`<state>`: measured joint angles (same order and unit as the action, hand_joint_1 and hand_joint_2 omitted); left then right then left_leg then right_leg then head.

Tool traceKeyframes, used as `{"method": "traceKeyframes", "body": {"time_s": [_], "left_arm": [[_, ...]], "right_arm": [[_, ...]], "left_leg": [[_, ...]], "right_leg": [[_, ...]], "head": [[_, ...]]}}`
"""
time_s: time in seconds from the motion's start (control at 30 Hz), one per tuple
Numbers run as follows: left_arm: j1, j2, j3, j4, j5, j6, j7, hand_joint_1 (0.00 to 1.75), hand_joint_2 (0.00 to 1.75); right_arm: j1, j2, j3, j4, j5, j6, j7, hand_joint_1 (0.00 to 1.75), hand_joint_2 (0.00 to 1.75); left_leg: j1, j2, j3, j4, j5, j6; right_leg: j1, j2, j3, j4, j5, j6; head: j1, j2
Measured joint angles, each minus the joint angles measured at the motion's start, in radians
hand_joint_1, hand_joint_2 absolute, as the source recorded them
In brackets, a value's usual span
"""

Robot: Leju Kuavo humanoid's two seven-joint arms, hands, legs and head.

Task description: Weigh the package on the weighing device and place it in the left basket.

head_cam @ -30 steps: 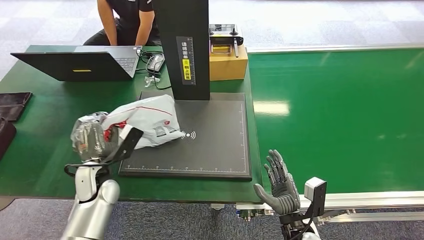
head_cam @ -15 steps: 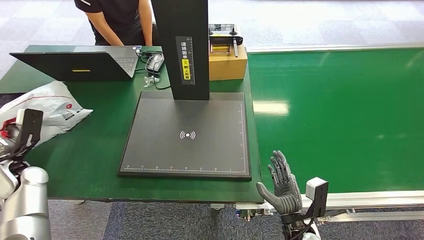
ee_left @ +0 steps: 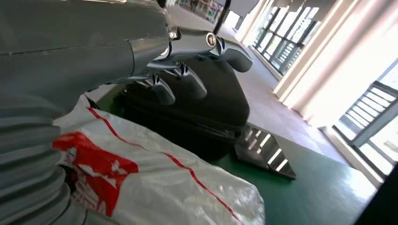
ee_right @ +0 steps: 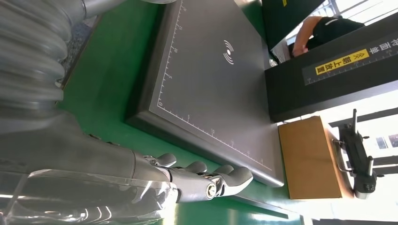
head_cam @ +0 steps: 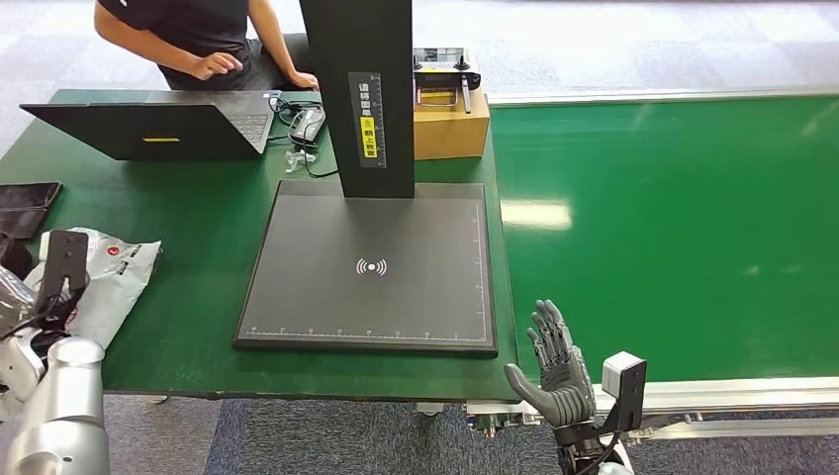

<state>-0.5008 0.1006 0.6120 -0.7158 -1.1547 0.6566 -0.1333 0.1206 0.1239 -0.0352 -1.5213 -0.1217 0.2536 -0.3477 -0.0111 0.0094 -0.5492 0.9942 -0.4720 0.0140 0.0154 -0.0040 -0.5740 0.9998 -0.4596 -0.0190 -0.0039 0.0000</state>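
The package (head_cam: 107, 280), a white plastic bag with red print, lies at the table's left edge, far from the weighing device (head_cam: 371, 267). My left hand (head_cam: 20, 302) holds it from its left side. In the left wrist view the package (ee_left: 155, 183) presses against the palm, and the fingers (ee_left: 187, 79) reach out above it toward a black zipped case. That case (head_cam: 25, 203) shows at the picture's left border in the head view. My right hand (head_cam: 554, 368) hangs open with fingers spread, just past the table's front edge, near the device's front right corner (ee_right: 263, 176).
The device's black pillar (head_cam: 361, 89) rises behind its platform. A laptop (head_cam: 148, 129), cables and a cardboard box (head_cam: 452, 124) with a controller (head_cam: 445, 71) stand at the back, where a person (head_cam: 198, 40) leans in. A green conveyor belt (head_cam: 673, 228) runs on the right.
My left arm has swung left, carrying the package off the weighing platform to the table's left edge, then lower and nearer. The right hand stays put. The person has shifted left.
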Motion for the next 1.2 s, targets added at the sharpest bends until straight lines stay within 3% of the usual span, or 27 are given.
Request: {"method": "traceKeyframes", "body": {"time_s": [0.17, 0.27, 0.4, 0.6, 0.83, 1.2], "left_arm": [[0.014, -0.022, -0.061, -0.019, 0.201, 0.013, -0.143, 0.0, 1.75], [0.055, -0.054, -0.11, -0.106, 0.361, 0.002, -0.262, 0.0, 1.75], [0.155, -0.121, -0.218, -0.317, 0.62, -0.138, -0.361, 0.0, 1.75], [0.298, -0.202, -0.407, -0.569, 0.825, -0.38, -0.312, 0.0, 1.75], [0.403, -0.243, -0.561, -0.628, 1.127, -0.713, -0.318, 0.0, 1.75], [0.478, -0.257, -0.658, -0.63, 1.107, -0.796, -0.287, 0.0, 1.75]], "right_arm": [[0.001, 0.0, -0.001, 0.0, 0.003, 0.006, 0.0, 0.0, 1.75], [0.003, 0.0, -0.002, 0.0, 0.006, 0.01, -0.003, 0.0, 1.75], [0.004, 0.0, -0.005, 0.0, 0.019, 0.017, -0.02, 0.0, 1.75], [0.005, 0.0, -0.008, -0.012, 0.061, 0.051, -0.067, 0.0, 1.75], [0.007, -0.013, 0.005, -0.04, 0.136, 0.091, -0.139, 0.0, 1.75], [0.014, -0.028, 0.014, -0.126, 0.209, 0.085, -0.179, 0.0, 1.75]], "left_leg": [[0.0, 0.0, 0.0, 0.0, 0.0, 0.0], [0.0, 0.0, 0.0, 0.0, 0.0, 0.0], [-0.001, 0.0, 0.0, 0.0, -0.001, 0.001], [-0.002, 0.0, 0.0, 0.0, -0.001, 0.001], [-0.002, 0.0, 0.0, 0.0, -0.001, 0.001], [-0.002, 0.0, 0.0, 0.0, -0.001, 0.001]], "right_leg": [[0.0, 0.0, 0.0, 0.0, 0.0, 0.0], [0.0, 0.0, 0.0, 0.0, 0.0, 0.0], [-0.001, 0.0, 0.0, 0.0, 0.0, 0.0], [-0.002, 0.0, 0.0, -0.001, 0.0, 0.0], [-0.002, 0.0, 0.0, -0.001, 0.0, 0.0], [-0.002, 0.0, 0.0, -0.001, 0.0, 0.0]], "head": [[0.0, 0.0], [0.0, 0.0], [0.0, 0.0], [0.0, 0.0], [0.0, 0.0], [0.0, 0.0]]}}
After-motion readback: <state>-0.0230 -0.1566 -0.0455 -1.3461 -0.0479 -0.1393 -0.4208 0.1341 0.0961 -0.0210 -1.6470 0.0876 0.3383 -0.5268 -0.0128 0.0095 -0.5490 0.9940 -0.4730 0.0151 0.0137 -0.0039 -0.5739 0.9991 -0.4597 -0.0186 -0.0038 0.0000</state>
